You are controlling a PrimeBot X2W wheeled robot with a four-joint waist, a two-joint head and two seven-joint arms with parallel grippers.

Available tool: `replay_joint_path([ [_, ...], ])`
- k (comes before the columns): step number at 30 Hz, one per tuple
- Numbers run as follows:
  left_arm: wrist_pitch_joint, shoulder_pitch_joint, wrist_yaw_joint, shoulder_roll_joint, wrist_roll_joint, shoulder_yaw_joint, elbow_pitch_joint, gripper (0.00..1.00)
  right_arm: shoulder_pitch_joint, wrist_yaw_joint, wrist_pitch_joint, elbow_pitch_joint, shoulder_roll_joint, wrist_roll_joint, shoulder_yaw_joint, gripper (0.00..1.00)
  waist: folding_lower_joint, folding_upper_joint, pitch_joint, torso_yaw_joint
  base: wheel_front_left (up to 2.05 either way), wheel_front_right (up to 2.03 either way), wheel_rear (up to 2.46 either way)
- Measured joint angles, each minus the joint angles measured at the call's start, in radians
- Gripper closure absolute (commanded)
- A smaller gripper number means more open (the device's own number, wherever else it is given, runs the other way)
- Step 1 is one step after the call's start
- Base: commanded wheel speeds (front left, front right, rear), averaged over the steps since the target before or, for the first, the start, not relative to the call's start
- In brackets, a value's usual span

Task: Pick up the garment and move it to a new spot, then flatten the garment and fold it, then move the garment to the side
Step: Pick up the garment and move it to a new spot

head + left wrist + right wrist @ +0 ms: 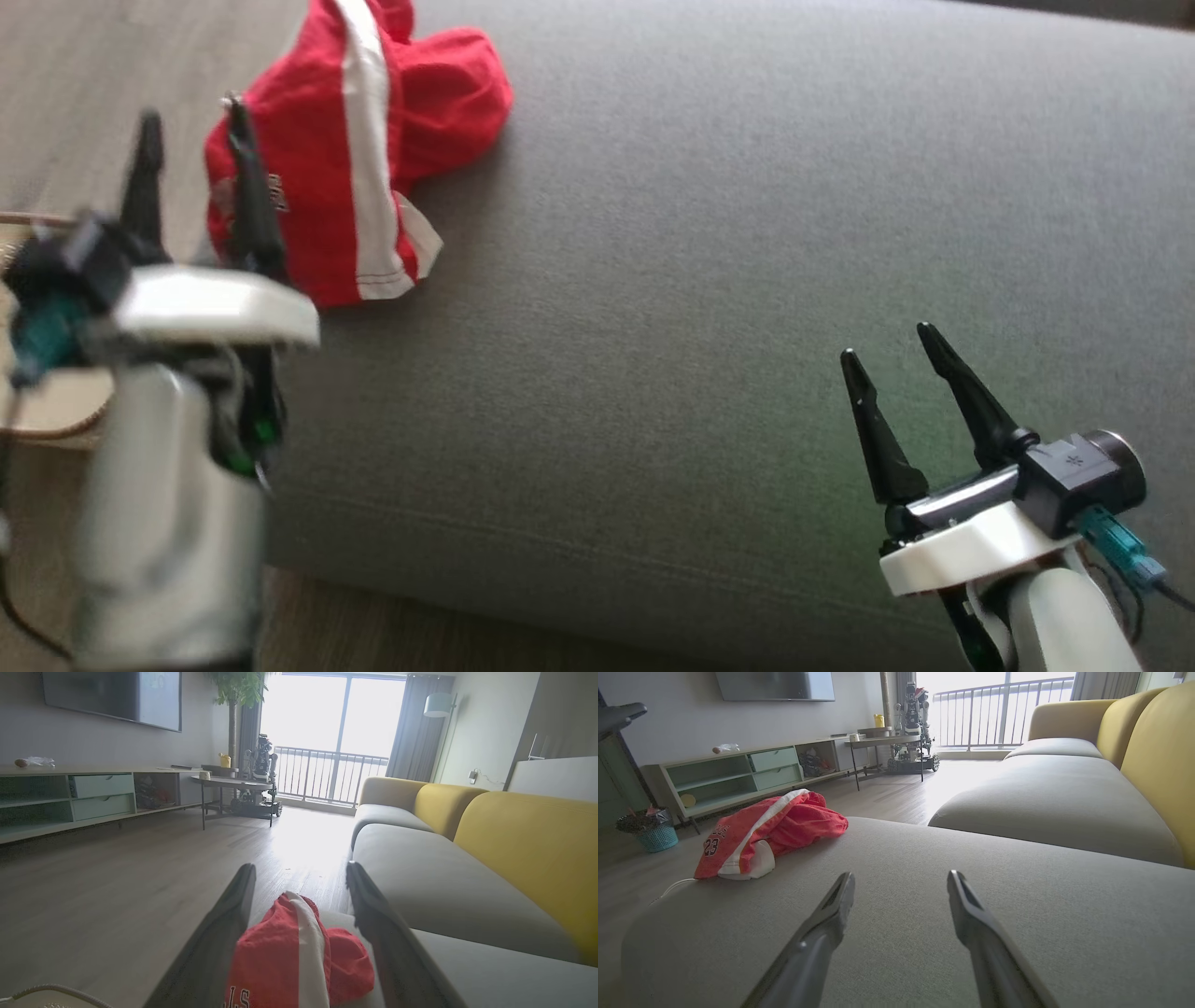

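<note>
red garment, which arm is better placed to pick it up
Left. The left gripper is open at the red garment, which sits between its fingers in the left wrist view. The right gripper, also open, is far across the grey cushion.

The crumpled red garment with a white stripe [317, 187] is running off the head view's top edge. The left hand [191, 109] is showing blurred, one dark finger [252, 215] covering the garment's lettering. The left wrist view's bottom edge is cutting that lettering short.
</note>
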Motion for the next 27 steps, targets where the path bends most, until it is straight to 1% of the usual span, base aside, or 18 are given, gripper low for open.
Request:
replay_joint_path([
  [4,0.049,-0.135,-0.017,0.017,-0.031,0.028,0.099,0.0,-0.004,0.0,0.0,-0.001,-0.001,-0.012,-0.006,0.0,0.0,0.0,0.03,-0.021,0.0,0.0,0.0],
  [8,0.115,-0.257,-0.025,0.033,-0.063,0.034,0.224,0.0,-0.027,0.0,0.0,-0.007,-0.001,-0.018,-0.01,0.0,0.0001,0.0,0.061,-0.041,0.0,0.0,0.0],
  [15,0.206,-0.455,-0.025,0.068,-0.083,0.059,0.457,0.0,-0.062,0.0,0.0,-0.015,-0.001,-0.028,-0.013,0.0,0.0001,0.0,0.113,-0.079,0.0,0.0,0.0],
  [20,0.324,-0.562,-0.025,0.082,-0.099,0.055,0.617,0.0,-0.083,0.0,0.0,-0.019,-0.002,-0.035,-0.019,0.0,0.0,0.0,0.147,-0.104,0.0,0.0,0.0],
  [27,0.388,-0.636,0.016,0.105,-0.063,0.023,0.765,0.0,-0.087,0.0,0.0,-0.021,-0.003,-0.035,-0.021,0.0,0.0,0.0,0.181,-0.133,0.0,0.0,0.0],
])
